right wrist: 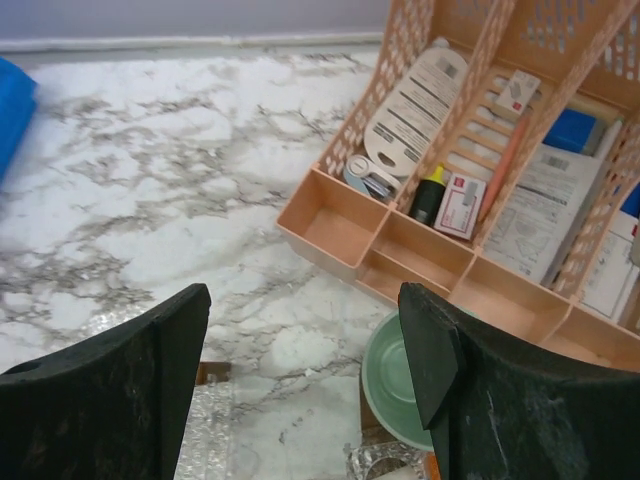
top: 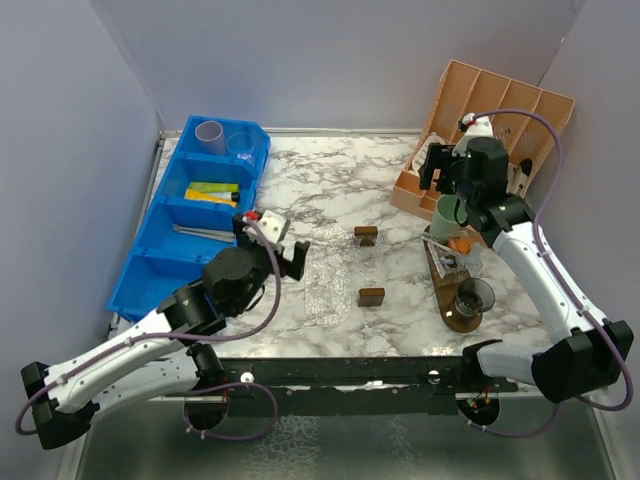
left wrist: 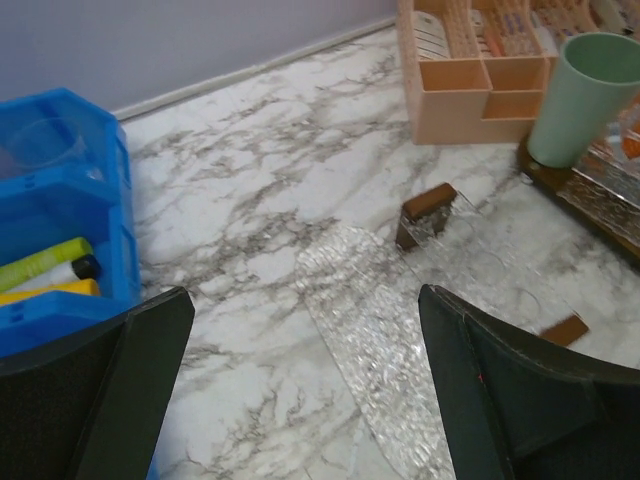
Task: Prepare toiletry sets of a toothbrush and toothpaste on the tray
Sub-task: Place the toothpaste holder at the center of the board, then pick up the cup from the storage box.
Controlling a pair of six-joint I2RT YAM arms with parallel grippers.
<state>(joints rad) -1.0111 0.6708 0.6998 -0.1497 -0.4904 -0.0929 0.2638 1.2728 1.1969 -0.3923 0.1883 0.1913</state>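
From above, the left gripper [top: 280,245] is spread wide and holds nothing. Just to its left lies the blue plastic compartment bin [top: 150,245]. Its farthest section holds a clear cup [top: 210,133], the next holds yellow and green tubes [top: 212,192], and the one nearest the fingers holds thin toothbrushes [top: 200,232]. To the gripper's right lies a clear textured tray [top: 330,275] with brown end blocks.

The right gripper [top: 432,168] is also released and grasps nothing. It hangs over the front of the peach slotted desk organizer [top: 480,120]. Just below it, a mint green plastic cup [top: 447,212] stands at the far end of a dark brown oval tray [top: 450,300], and a smoky dark cup [top: 473,297] stands at the near end.

The left wrist view shows the parted left gripper [left wrist: 300,400] with the clear tray [left wrist: 370,330] ahead of it. The tubes [left wrist: 45,270] are at far left. The mint cup [left wrist: 585,95] stands upright at far right.

The right wrist view looks down into the mint cup [right wrist: 395,380], under the right finger of the open right gripper [right wrist: 305,370]. What shows of its inside is bare. This view also shows the organizer's [right wrist: 330,225] front boxes bare and its rear slots filled with cards and packets.
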